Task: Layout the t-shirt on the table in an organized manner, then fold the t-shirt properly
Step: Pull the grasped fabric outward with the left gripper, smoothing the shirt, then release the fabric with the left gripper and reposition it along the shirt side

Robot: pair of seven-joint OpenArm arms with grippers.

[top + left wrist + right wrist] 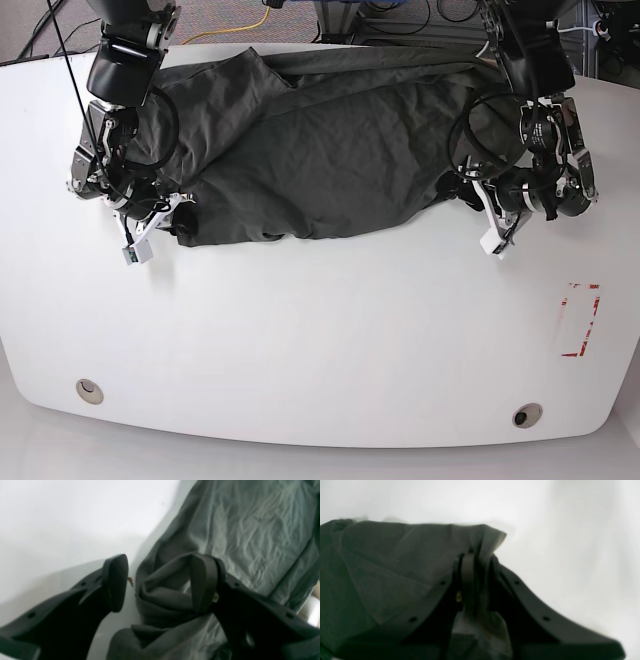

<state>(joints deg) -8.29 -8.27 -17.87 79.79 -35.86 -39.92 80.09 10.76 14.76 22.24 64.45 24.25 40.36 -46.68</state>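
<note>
Wrinkled dark t-shirt [320,150] lies spread across the white table's [320,340] far half.

The t-shirt [330,140] far edge seems hidden behind both arms.

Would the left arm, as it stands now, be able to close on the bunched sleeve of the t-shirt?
Probably yes. The left gripper is open and already straddles the bunched fold of the t-shirt; one finger is over bare table, and nothing blocks the gap.

Beyond the far edge: grey floor [220,20], a yellow cable [245,27] trailing across it, dark cables [400,15] bundled nearby, maybe a chair base [345,15] — too cropped to tell.
</note>
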